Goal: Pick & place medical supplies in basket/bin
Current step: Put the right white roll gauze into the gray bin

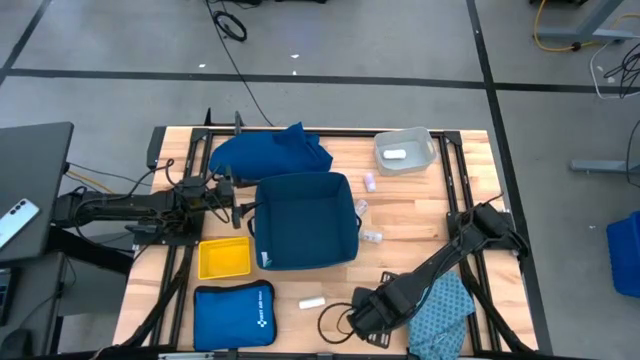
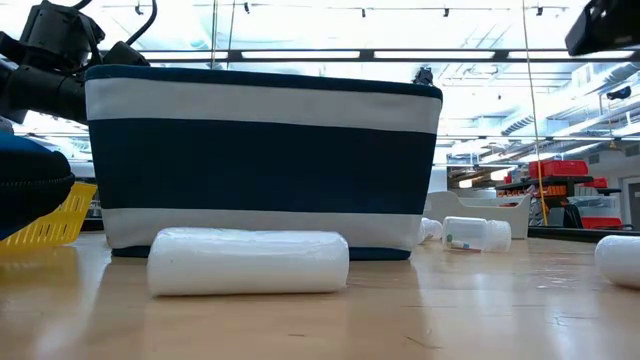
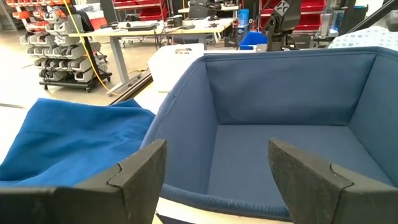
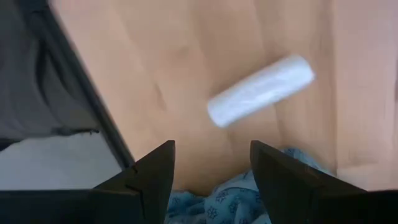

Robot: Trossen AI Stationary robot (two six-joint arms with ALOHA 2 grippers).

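The dark-blue basket (image 1: 305, 220) (image 2: 262, 160) (image 3: 280, 124) stands mid-table. My left gripper (image 1: 240, 207) (image 3: 217, 180) is open just outside its left wall. My right gripper (image 1: 352, 318) (image 4: 211, 174) hangs open over the near edge, above a white roll (image 4: 261, 90) lying on the table; the teal speckled cloth (image 1: 445, 312) (image 4: 249, 193) shows between its fingers. One roll (image 1: 311, 302) (image 2: 248, 262) lies in front of the basket, another (image 1: 385, 274) (image 2: 618, 260) to its right. Small vials (image 1: 371, 237) (image 2: 475, 233) lie right of the basket. The dark-blue cloth (image 1: 270, 152) (image 3: 74, 137) is heaped at the far left.
A clear bin (image 1: 405, 150) holding a white roll sits at the far right. A yellow tray (image 1: 224, 257) (image 2: 50, 225) and the flat bright-blue zip pouch (image 1: 233, 315) lie near left. Bare wood lies between the basket and the near edge.
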